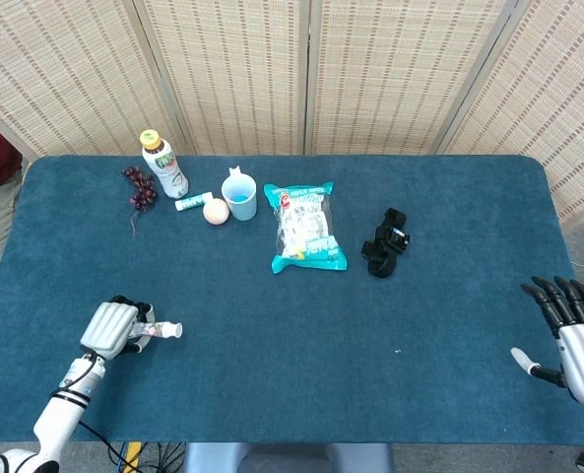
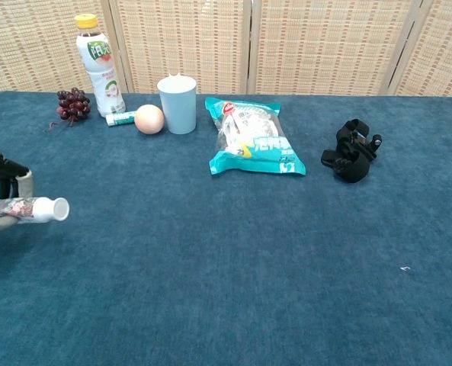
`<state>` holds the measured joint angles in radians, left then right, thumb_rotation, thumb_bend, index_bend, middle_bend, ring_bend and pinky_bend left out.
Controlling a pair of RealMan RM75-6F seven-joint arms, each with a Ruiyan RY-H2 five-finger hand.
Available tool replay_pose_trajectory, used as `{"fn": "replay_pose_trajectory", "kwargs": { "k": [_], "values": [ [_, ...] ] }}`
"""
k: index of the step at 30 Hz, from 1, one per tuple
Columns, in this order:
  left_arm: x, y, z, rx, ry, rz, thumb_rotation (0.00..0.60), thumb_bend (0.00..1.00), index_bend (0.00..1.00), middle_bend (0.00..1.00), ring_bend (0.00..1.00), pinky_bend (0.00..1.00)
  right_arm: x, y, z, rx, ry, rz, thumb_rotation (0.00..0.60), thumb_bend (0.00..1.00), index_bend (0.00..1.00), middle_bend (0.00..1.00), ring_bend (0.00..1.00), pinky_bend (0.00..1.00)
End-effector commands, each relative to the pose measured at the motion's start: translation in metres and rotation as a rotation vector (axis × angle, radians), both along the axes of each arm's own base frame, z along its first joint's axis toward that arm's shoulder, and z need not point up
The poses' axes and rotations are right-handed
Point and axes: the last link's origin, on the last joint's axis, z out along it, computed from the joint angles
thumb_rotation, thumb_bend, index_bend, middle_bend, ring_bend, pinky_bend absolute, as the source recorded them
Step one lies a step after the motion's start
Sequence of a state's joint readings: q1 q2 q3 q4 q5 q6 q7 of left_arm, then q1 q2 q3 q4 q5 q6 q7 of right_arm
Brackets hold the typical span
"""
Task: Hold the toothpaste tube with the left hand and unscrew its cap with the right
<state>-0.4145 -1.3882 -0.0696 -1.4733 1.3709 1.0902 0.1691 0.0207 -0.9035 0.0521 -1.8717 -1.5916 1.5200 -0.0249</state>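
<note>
My left hand grips the toothpaste tube at the front left of the table, lifted a little off the cloth. The tube's white cap points to the right, and the tube body lies level in my left hand's fingers. My right hand is at the table's front right edge, far from the tube, fingers spread and holding nothing. The chest view does not show it.
At the back left stand a drink bottle, grapes, a small tube, an egg and a blue cup. A snack bag and a black clip-like object lie mid-table on the blue cloth.
</note>
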Motion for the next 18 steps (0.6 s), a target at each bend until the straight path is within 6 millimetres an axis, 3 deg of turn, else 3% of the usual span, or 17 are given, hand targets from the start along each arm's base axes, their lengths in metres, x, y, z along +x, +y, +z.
{"fn": "replay_pose_trajectory", "kwargs": {
  "k": [1, 11, 18],
  "values": [
    [0.019, 0.008, 0.01, 0.0, -0.003, -0.065, 0.6, 0.36, 0.58, 0.65, 0.48, 0.29, 0.02, -0.012, -0.011, 0.088, 0.008, 0.082, 0.6, 0.16, 0.17, 0.13, 0.0, 0.05],
    [0.076, 0.023, 0.03, -0.05, -0.063, -0.181, 0.6, 0.36, 0.59, 0.67, 0.51, 0.33, 0.092, -0.045, -0.034, 0.229, 0.026, 0.34, 0.6, 0.36, 0.17, 0.15, 0.0, 0.05],
    [0.111, 0.031, 0.032, -0.091, -0.095, -0.215, 0.6, 0.38, 0.59, 0.67, 0.51, 0.33, 0.134, -0.065, -0.059, 0.314, 0.01, 0.45, 0.6, 0.64, 0.24, 0.16, 0.0, 0.05]
  ]
}}
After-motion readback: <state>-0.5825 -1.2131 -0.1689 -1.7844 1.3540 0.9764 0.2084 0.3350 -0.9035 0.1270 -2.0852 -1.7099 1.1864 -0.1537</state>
